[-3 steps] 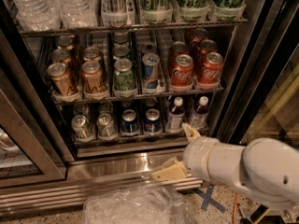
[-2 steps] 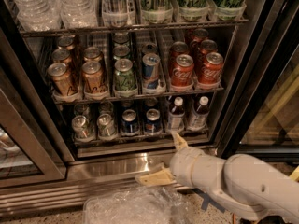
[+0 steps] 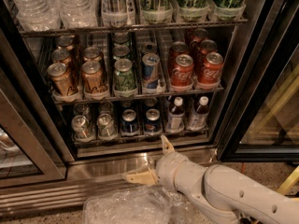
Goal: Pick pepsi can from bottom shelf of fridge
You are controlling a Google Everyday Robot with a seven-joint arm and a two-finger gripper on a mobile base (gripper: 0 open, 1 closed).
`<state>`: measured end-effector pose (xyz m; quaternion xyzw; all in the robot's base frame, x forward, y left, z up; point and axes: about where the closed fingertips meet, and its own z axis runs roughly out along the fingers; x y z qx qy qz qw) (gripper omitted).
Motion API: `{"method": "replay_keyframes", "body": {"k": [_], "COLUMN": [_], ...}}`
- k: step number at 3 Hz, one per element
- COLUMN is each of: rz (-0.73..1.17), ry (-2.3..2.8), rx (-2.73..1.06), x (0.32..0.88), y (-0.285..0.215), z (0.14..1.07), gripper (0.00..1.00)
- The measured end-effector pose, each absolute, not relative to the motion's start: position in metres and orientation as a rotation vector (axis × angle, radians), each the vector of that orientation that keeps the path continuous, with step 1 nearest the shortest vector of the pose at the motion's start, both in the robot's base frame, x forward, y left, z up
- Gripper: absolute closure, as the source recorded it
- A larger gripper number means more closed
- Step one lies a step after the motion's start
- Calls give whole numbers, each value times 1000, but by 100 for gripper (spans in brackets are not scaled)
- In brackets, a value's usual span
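Note:
Two dark blue pepsi cans (image 3: 129, 122) (image 3: 152, 120) stand side by side in the middle of the bottom shelf (image 3: 140, 142) of the fridge (image 3: 261, 55). My gripper (image 3: 152, 161) is in front of the fridge's steel base, just below and slightly right of the cans, and touches neither. Its two beige fingers are spread open, one fingertip (image 3: 167, 143) pointing up at the shelf rail and the other (image 3: 136, 176) pointing left. It holds nothing. My white arm (image 3: 224, 192) comes in from the lower right.
Silver cans (image 3: 92, 125) stand left of the pepsi cans, two dark bottles (image 3: 187, 113) to the right. The rack above holds gold, green, blue and red Coca-Cola cans (image 3: 196, 69). A crumpled clear plastic bag (image 3: 126, 206) lies on the floor. Black door frame (image 3: 243, 92) at right.
My arm and gripper have moved left and a little down, from below the bottles to below the right pepsi can. The cans have not moved.

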<state>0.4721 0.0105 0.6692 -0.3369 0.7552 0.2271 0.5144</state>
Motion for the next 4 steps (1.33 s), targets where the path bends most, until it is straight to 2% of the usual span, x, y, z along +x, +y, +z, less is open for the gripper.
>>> {"method": "replay_keyframes", "body": {"k": [1, 4], "rz": [545, 466], "ry": [1816, 1720], "rx": [-809, -760], "x": [472, 510], "y": [10, 63], "z": [669, 621], "gripper": [0, 0]}}
